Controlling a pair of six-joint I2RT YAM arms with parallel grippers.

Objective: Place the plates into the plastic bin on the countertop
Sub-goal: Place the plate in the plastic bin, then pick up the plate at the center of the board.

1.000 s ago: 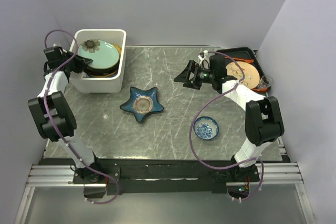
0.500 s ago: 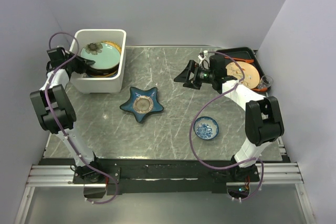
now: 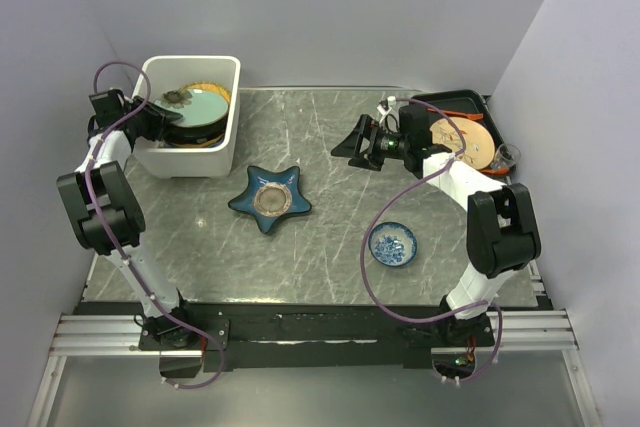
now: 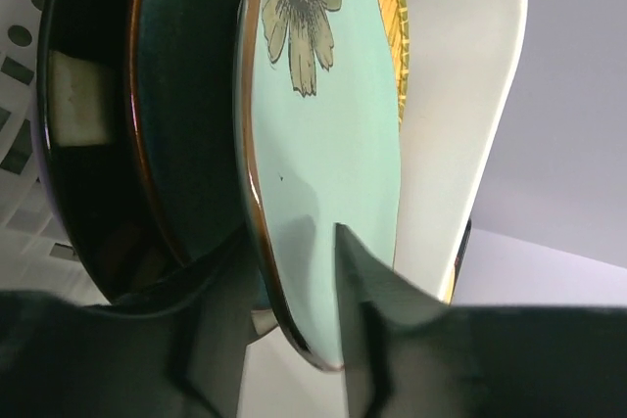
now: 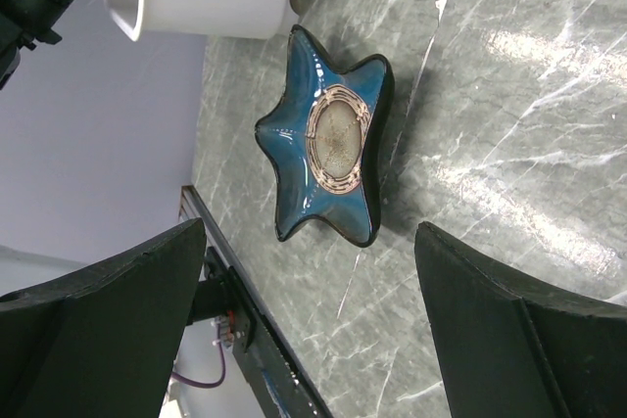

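The white plastic bin [image 3: 190, 162] stands at the countertop's [image 3: 330, 237] back left corner with a stack of plates in it. The pale green floral plate [image 3: 195, 105] lies on top, over dark plates [image 4: 186, 95] and a yellow one [image 4: 392, 26]. My left gripper [image 3: 160, 119] reaches over the bin's left wall. Its jaws [image 4: 289, 232] straddle the floral plate's [image 4: 323, 144] near rim, parted, with a gap at the left finger. The dark teal star-shaped plate [image 3: 269, 198] lies alone mid-table. My right gripper [image 3: 350, 147] hovers wide open to its right, the star plate [image 5: 333, 134] in its view.
A small blue-and-white dish [image 3: 393, 243] sits at the front right. A flat black tray [image 3: 455, 102] at the back right holds a tan plate [image 3: 462, 137]. The bin's white wall [image 4: 460, 95] rises just beyond the stack.
The left jaws have parted off the floral plate's rim, and the plate has dropped flatter onto the stack in the bin. The right arm has not moved.
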